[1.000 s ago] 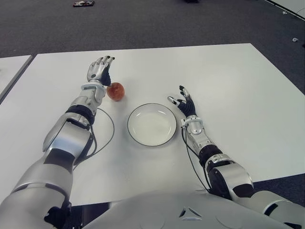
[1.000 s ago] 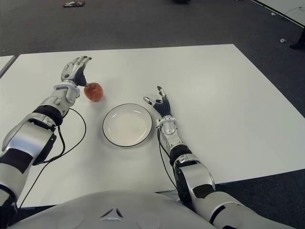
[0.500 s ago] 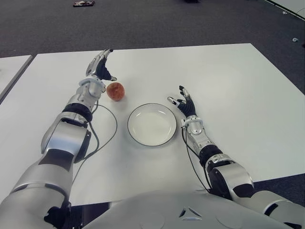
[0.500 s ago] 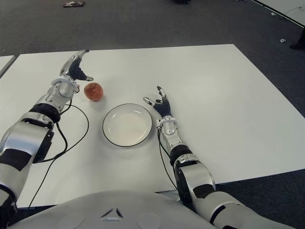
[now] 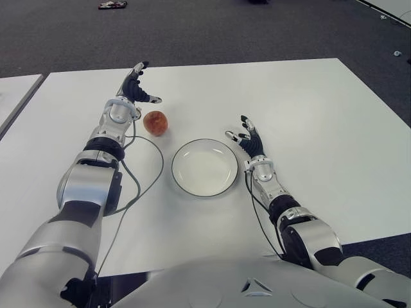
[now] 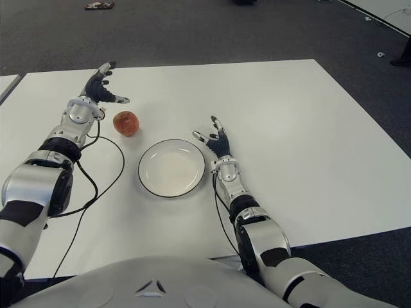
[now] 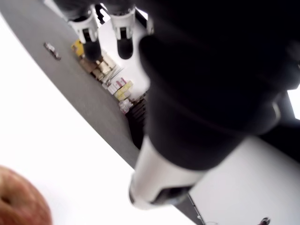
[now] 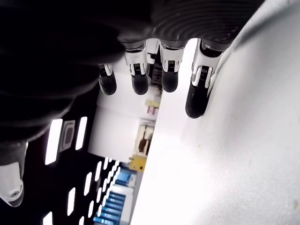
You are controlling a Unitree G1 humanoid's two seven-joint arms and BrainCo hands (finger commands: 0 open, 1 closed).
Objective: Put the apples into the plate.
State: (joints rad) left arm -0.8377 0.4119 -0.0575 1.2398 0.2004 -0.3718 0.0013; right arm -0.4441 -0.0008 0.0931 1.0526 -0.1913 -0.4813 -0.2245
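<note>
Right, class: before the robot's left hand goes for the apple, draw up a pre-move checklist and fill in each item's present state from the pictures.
1. Left hand open, holding nothing: ok.
2. Apple free on the table, apart from the plate: ok.
3. Plate holds nothing, ready to receive: ok.
4. Right hand beside the plate on its right, outside the rim: ok.
5. Left arm's cable looping near the plate's left edge, may snag: cannot tell.
6. Left hand lined up over the apple: not ok, it shows beyond the apple, to its left.
</note>
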